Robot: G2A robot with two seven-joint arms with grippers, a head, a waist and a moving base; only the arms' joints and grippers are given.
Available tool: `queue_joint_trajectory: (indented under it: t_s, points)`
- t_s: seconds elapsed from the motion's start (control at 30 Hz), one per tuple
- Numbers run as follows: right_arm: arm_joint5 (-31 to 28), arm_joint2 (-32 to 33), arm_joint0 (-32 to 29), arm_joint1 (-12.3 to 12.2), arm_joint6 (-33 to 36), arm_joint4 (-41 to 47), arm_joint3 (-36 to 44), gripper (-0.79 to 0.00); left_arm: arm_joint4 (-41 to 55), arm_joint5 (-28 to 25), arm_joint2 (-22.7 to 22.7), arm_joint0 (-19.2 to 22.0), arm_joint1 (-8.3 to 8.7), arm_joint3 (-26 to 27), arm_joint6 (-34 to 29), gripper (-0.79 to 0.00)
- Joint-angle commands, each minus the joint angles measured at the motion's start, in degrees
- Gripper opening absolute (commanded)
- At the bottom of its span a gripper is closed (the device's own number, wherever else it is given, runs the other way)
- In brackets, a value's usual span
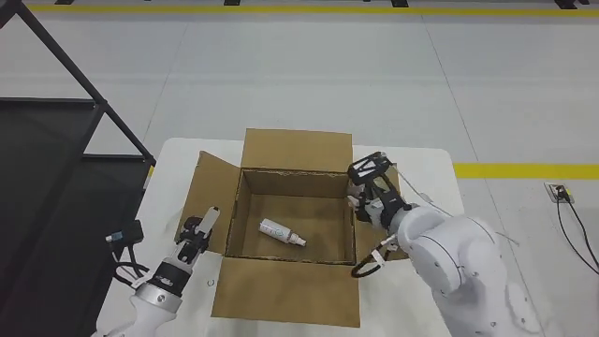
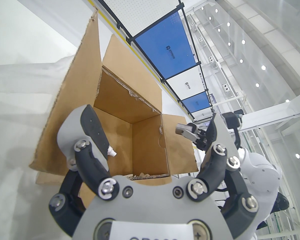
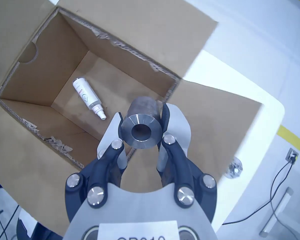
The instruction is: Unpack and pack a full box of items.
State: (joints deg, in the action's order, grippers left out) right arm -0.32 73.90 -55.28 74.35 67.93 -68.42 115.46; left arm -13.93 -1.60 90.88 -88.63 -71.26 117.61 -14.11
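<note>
I've R claw (image 3: 141, 119) clamped on grey metal cylinder (image 3: 142, 128) over brown cardboard box (image 3: 72, 51); L claw (image 2: 152, 121) apart; white bottle (image 3: 87, 96) inside, label unreadable.

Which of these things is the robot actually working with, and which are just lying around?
Part of the job: cardboard box; white spray bottle lying inside it; metal cylinder gripped by the right hand; small shiny item on the table; open left hand beside the box.

Just lying about: floor socket.
</note>
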Motion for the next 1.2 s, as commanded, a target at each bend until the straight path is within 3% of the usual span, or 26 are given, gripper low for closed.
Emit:
queue_joint_trajectory:
  t_s: [0.0, 0.17, 0.3, 0.7, 1.17]
  points:
    - [0.38, 6.24, -5.85, -0.59, -0.37, 0.36, 5.97, -0.785, -0.5, 0.5, -0.71, 0.87, 0.01, -0.2, -0.62, 0.0]
    - [2.33, 16.03, -14.8, -1.39, -0.29, 1.44, 10.48, -0.785, -1.78, 1.6, -2.67, 3.17, -0.01, -0.73, -1.83, 0.0]
    - [2.52, 20.07, -17.31, -1.71, 0.87, 4.64, 6.02, -0.785, -2.43, 2.39, -3.86, 4.61, -0.04, -1.28, -2.44, 0.0]
    - [0.85, 19.64, -9.26, -2.53, 3.63, 7.76, -18.52, -0.785, -3.2, 3.51, -5.07, 6.01, -0.06, -1.75, -2.65, 0.0]
    - [4.36, 14.3, -2.79, -2.82, 4.99, 3.6, -29.03, -0.785, -2.91, 3.1, -4.82, 4.77, -0.04, -1.37, -1.46, 0.0]
